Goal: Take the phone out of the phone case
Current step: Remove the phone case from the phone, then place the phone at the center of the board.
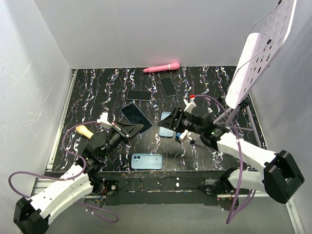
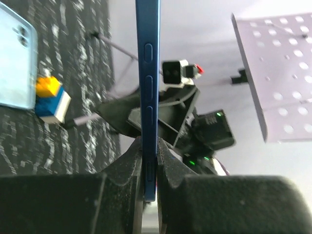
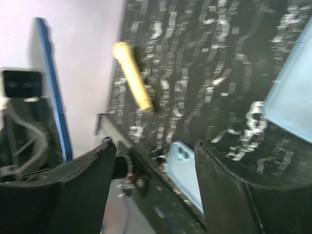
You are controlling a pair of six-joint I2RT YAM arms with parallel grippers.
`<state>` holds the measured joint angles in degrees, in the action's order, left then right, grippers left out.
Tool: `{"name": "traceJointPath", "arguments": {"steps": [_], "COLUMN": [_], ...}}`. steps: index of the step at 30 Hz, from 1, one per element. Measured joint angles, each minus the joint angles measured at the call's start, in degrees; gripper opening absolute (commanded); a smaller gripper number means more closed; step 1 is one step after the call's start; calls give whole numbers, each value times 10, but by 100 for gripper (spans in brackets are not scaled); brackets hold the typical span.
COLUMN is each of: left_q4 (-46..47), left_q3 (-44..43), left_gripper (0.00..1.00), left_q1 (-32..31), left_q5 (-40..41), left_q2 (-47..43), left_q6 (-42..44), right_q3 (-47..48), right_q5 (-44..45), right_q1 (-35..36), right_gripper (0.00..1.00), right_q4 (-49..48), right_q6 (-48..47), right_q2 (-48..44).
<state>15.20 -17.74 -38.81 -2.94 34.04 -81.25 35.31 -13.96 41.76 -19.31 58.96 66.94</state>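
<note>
Dark-blue phone (image 1: pixel 135 116), screen dark, gripped by one end, lifted

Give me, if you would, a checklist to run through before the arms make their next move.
1. Hold of the left gripper on the blue phone: ok, shut on one short end, with the phone held roughly flat.
2. Is the right gripper free? Ok, open and empty.
3. Is the blue phone bare? Cannot tell; side buttons show, but a thin cover could look the same.
4. Is the light blue case settled? Ok, it lies flat on the table by the right gripper.
5. Is the space around that case free? Not ok, a toy block sits right beside its edge.
</note>
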Motion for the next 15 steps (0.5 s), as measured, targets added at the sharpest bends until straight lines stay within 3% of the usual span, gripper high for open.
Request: {"name": "traceJointPath", "arguments": {"steps": [3,8,15], "left_q4": [-53,-91,-83], "left_q3": [-13,-49,-46], "left_gripper": [0,0,0], "left_q1": [0,1,5], "left_q5": [61,144,237], "left_q2": [-5,88,185], "left_q6": [28,59,39], "right_q3": [65,174,297], "right_q5": [44,93,209], "right_q1": [0,0,8], "right_gripper": [72,65,63], "right_q4": [136,312,450], "right_q6": [-70,-130,-187], "right_q2": [23,135,283]}}
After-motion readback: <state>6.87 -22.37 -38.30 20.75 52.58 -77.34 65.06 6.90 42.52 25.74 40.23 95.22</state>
